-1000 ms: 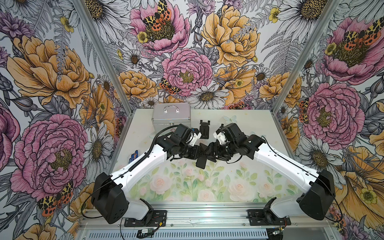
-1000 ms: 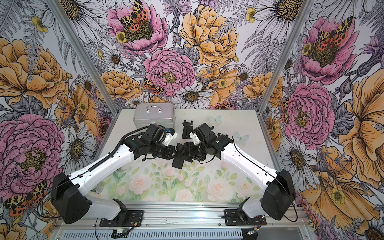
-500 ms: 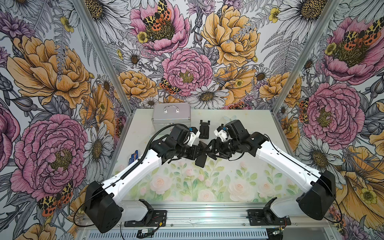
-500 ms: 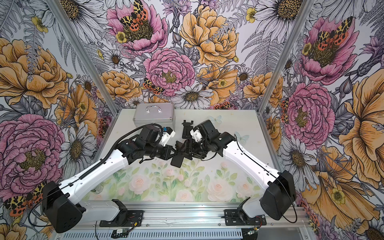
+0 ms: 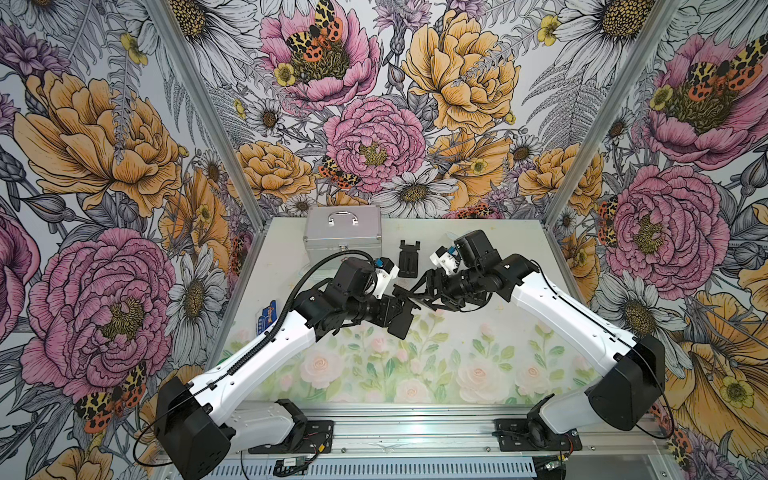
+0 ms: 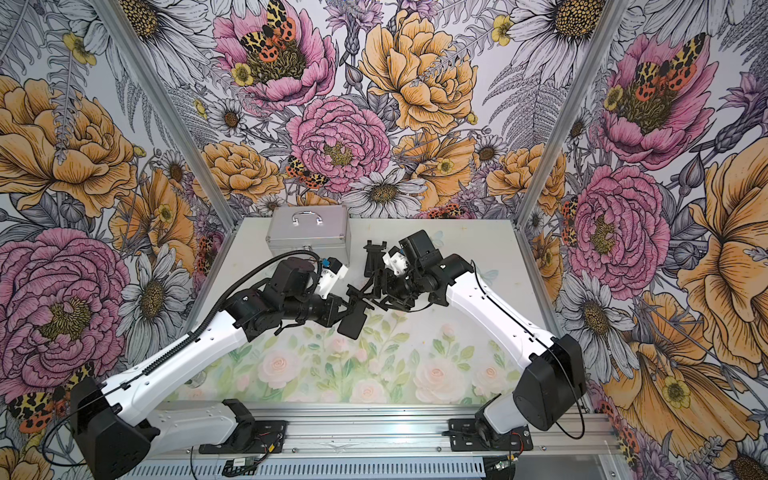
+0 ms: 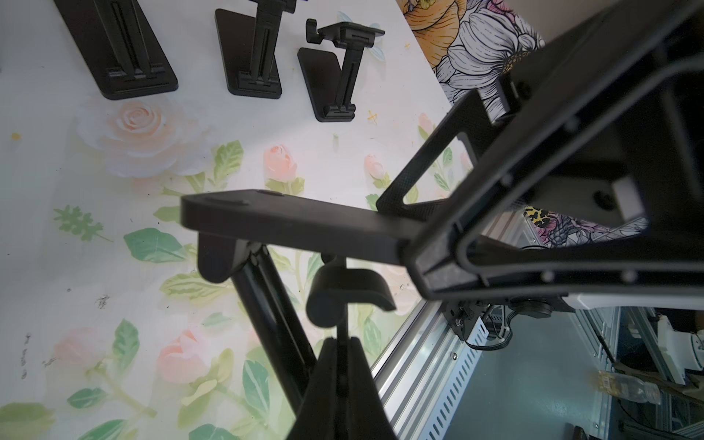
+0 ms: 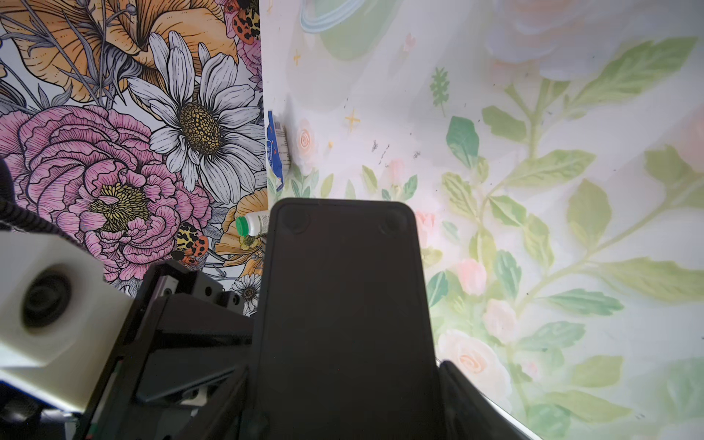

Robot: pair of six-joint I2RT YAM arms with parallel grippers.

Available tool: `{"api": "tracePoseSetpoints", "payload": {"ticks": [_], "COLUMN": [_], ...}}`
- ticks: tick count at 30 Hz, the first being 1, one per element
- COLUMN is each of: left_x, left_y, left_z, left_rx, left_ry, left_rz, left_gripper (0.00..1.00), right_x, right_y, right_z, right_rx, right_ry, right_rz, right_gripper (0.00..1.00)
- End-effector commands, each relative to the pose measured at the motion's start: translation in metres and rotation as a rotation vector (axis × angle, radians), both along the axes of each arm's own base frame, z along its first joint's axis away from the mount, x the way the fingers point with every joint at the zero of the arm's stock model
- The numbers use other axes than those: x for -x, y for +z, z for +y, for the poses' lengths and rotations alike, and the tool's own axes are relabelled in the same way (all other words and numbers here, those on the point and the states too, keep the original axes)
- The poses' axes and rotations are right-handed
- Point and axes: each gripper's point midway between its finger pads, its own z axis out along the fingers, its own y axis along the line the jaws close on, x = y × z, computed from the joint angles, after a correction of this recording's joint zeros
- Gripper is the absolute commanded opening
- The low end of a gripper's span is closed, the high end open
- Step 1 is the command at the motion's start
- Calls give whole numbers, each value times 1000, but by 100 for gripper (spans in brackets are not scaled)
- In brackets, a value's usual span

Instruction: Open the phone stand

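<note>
Nearest, the flowered worktop [image 5: 478, 357] lies under both arms. Above it, in front of the metal case [image 5: 343, 232] and well clear of it, the phone stand [image 5: 402, 322] hangs in the air between the two tools. The left tool [image 7: 337, 354] is pinched together on a thin edge at the stand's cradle end. The right tool [image 8: 344, 371] stands wide, clamped across the flat base plate [image 8: 343, 274]. The strut [image 7: 280, 324] already angles away from the base, so I judge the unfolding to be partway done. The next move calls for the right tool to let go of the base while the left keeps hold of the stand. Farther back, just beside the case, a spare stand [image 5: 409, 259] sits on the worktop.
</note>
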Motion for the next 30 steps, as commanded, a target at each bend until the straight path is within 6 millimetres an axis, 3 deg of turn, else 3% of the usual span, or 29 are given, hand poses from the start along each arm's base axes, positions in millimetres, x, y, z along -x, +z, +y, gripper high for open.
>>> {"api": "tracePoseSetpoints", "payload": {"ticks": [1,14,21,23,27,30], "left_x": [45,71,62,59,49,41], "left_y": [-6,28,34,26,9,4], "left_z": [7,-27,-32,-28,-10,2], "left_rx": [-30,-4,-13,-19,-12,27], "left_ry": [-100,-196,-171,-156,-83,-31], "left_rz": [78,3,-21,8,92,167], "left_gripper": [0,0,0,0,0,0], "right_x": [-65,-79,-79,-79,-77,-67], "right_y": [16,-5,-6,0,15,26], "right_z": [-23,-10,-14,-20,-34,-44], "right_rx": [27,44,64,69,87,102], "right_ry": [-192,-155,-159,-172,-200,-204], "right_rz": [-146,-106,-131,-154,-228,-298], "right_gripper": [28,27,27,31,51,56]}}
